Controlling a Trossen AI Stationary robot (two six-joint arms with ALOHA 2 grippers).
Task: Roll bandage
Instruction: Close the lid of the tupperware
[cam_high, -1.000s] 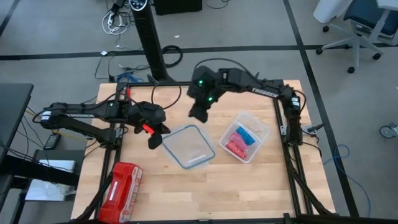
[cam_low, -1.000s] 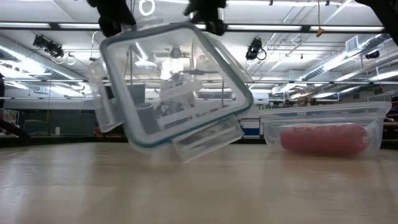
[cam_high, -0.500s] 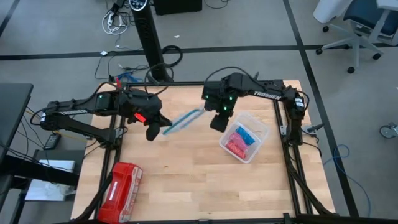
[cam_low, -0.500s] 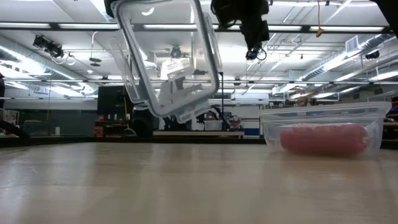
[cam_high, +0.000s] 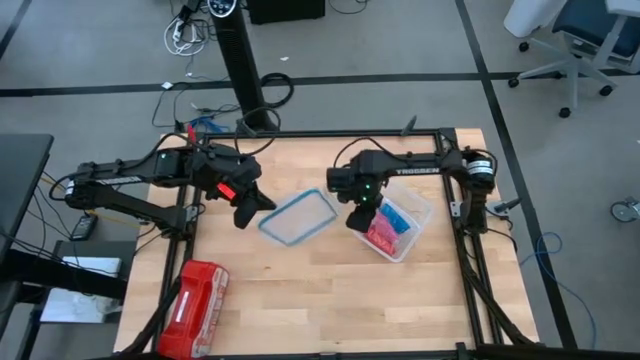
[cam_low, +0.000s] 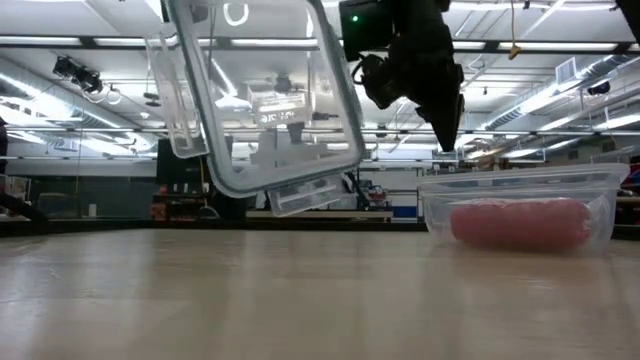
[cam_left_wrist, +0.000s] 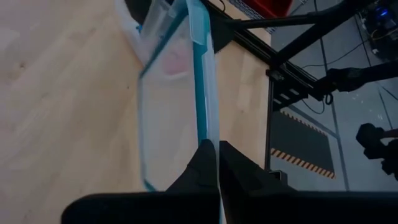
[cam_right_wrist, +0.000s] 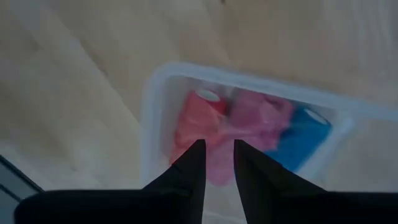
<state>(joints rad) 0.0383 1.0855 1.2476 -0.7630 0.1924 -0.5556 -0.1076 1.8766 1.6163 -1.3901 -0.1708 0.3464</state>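
The wooden table (cam_high: 330, 290) was seen with the clear container lid (cam_high: 298, 217) lifted off it and turned from edge-on back toward flat within the last half second, pinched by its rim in the closed left gripper (cam_high: 247, 208). Meanwhile the right gripper (cam_high: 360, 218) had been swung from mid-table to just above the open plastic tub (cam_high: 418, 222), fingers narrowed with a small gap and holding nothing. The blue bandage (cam_right_wrist: 300, 140) lay rolled in the tub beside the pink-red rolls (cam_right_wrist: 214, 134) (one gripper finger lined up over them). Access had been gained; a pick of the bandage was judged next.
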